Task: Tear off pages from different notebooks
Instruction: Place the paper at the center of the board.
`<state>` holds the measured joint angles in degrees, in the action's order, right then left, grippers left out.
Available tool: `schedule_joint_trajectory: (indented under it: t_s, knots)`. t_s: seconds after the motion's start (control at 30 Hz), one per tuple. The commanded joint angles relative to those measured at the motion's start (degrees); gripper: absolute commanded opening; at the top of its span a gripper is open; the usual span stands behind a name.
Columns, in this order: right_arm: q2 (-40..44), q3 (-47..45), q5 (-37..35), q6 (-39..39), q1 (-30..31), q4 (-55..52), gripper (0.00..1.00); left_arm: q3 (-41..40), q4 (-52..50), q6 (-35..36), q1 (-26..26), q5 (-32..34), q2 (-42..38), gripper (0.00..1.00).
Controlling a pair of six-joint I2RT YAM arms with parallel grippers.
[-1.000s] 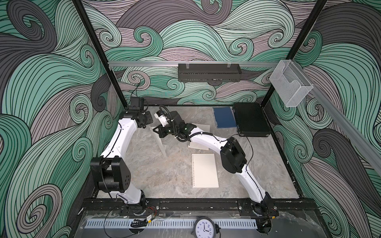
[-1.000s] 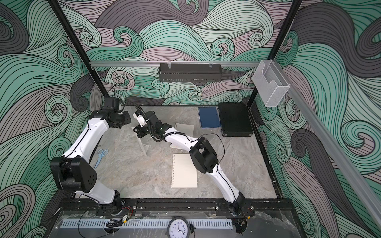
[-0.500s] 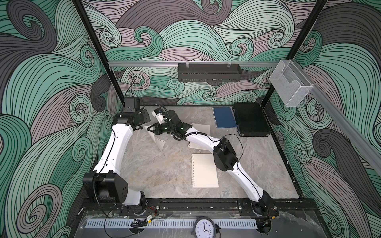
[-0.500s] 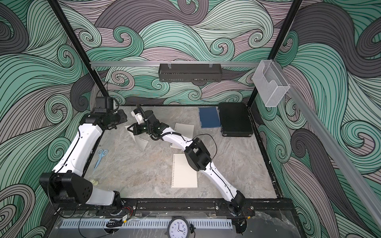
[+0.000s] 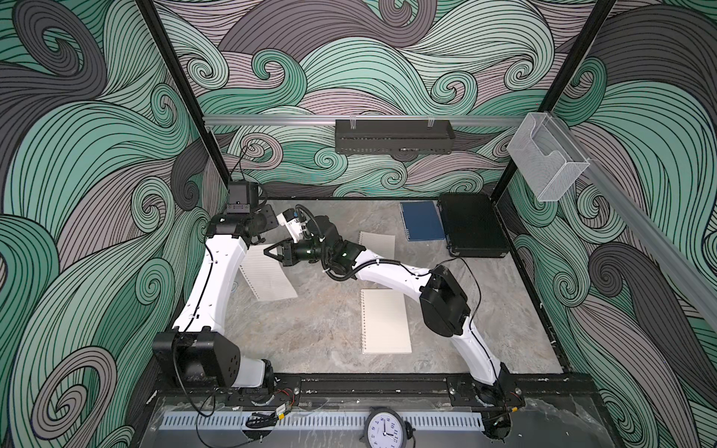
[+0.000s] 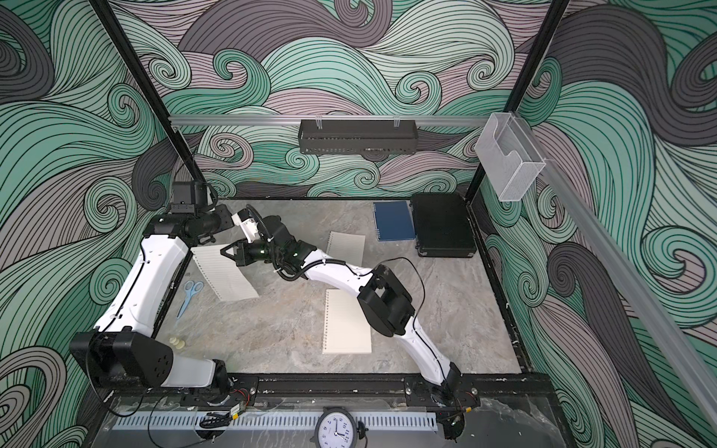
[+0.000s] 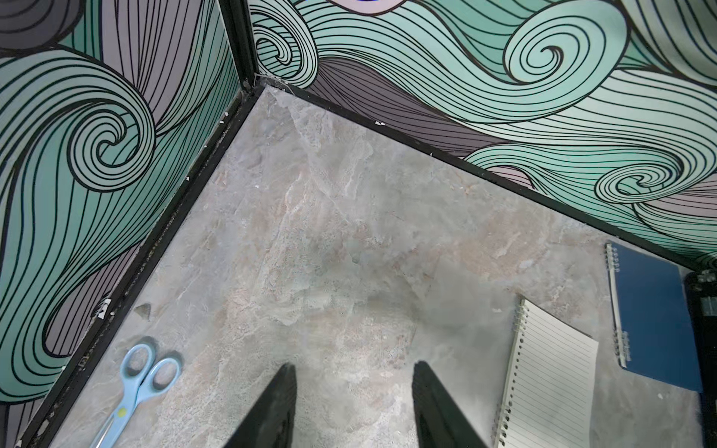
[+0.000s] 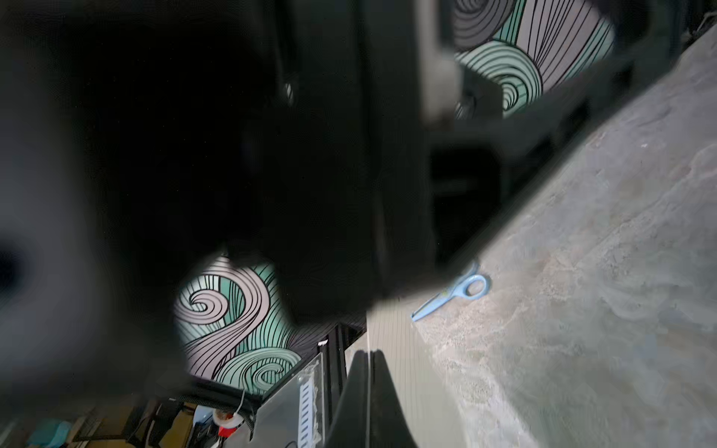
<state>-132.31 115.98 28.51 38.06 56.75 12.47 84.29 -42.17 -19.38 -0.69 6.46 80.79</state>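
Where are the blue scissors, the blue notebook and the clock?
blue scissors [image 7: 123, 411], left wrist view, pivot screw.
blue notebook [image 5: 423, 221], a top view, cover's middle.
clock [image 5: 386, 428], a top view, dial's centre.

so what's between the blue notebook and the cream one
The right arm crosses above the stretch from the blue notebook to the cream notebook; the white lined notebook lies at its edge, partly under the arm. Both top views show it.

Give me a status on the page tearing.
Done: one page is off the lined notebook, loose. In hand: the right gripper is shut on that page's edge; the left gripper is open, empty. Left: no cream sheet lies loose near the cream notebook, and the blue notebook is closed.
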Motion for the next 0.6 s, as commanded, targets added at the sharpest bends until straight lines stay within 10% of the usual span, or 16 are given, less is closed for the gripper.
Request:
schedule_joint_trajectory:
  t_s: [0.0, 0.37, 0.57]
  knots:
    - [-6.4, 6.7, -0.2, 0.9, -2.1, -2.4, 0.0, 2.5, -0.1, 1.7, -0.4, 0.7, 2.0, 0.49]
    - [-32.8, 39.4, -0.7, -1.4, -7.1, -11.6, 0.0, 0.4, -2.3, 1.5, -0.5, 2.1, 4.3, 0.5]
    - [-38.2, 41.5, -2.7, 1.0, -9.3, -8.8, 0.04, -2.2, -4.3, -1.1, -0.4, -2.7, 7.2, 0.5]
